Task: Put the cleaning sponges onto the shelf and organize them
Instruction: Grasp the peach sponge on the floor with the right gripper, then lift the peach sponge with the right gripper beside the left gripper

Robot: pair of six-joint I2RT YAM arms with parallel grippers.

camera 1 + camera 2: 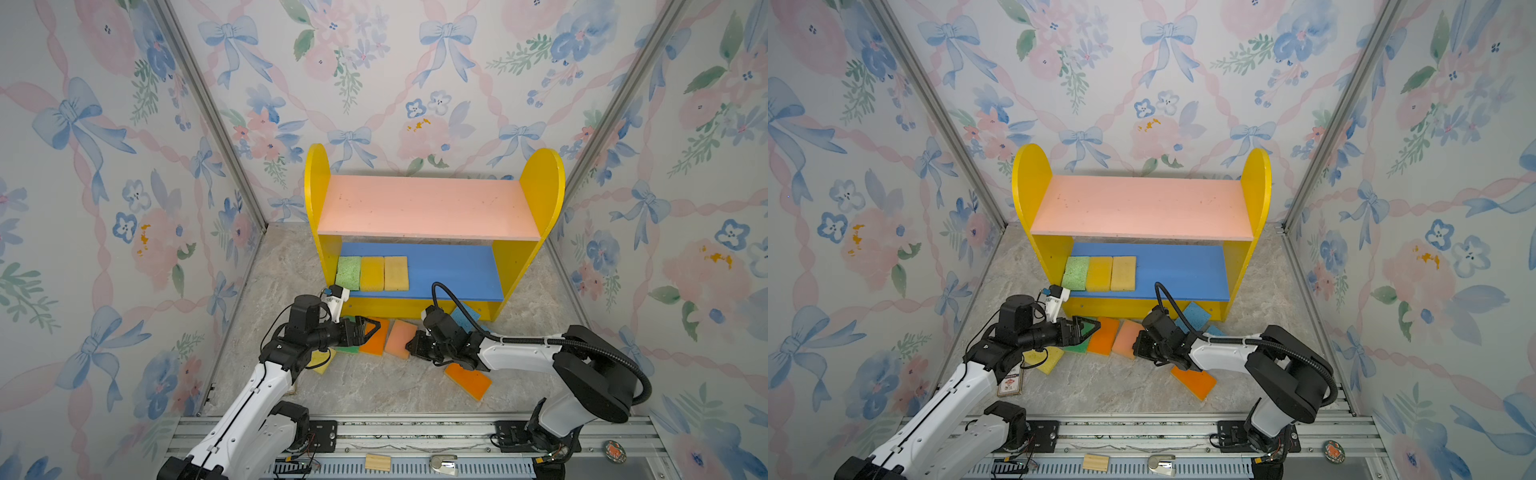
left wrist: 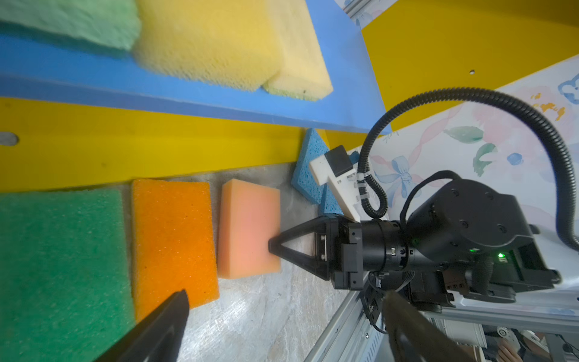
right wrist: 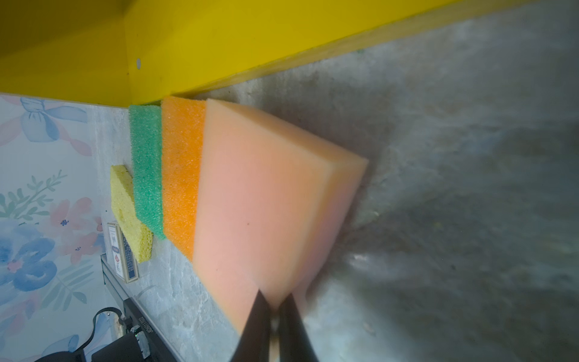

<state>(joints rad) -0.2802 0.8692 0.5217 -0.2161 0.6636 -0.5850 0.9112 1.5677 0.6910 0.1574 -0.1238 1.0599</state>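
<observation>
Right wrist view. Right gripper (image 3: pixel 274 308): shut, tips against peach-pink sponge (image 3: pixel 266 203), right edge, apparently to push it leftward. Left gripper (image 1: pixel 371 331): wide, empty, above green sponge (image 2: pixel 62 266). Shelf (image 1: pixel 536 187), far: three sponges (image 1: pixel 372 273) rowed left on blue board (image 1: pixel 453 270), right kept free.

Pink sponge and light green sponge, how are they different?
The pink sponge lies on the table in front of the shelf; the light green sponge sits on the shelf's blue lower board. The right tool only touches the pink sponge's edge; no tool holds the light green sponge. The pink sponge looks smooth, the light green sponge bumpy and full of holes. Both are flat rectangular sponges.
</observation>
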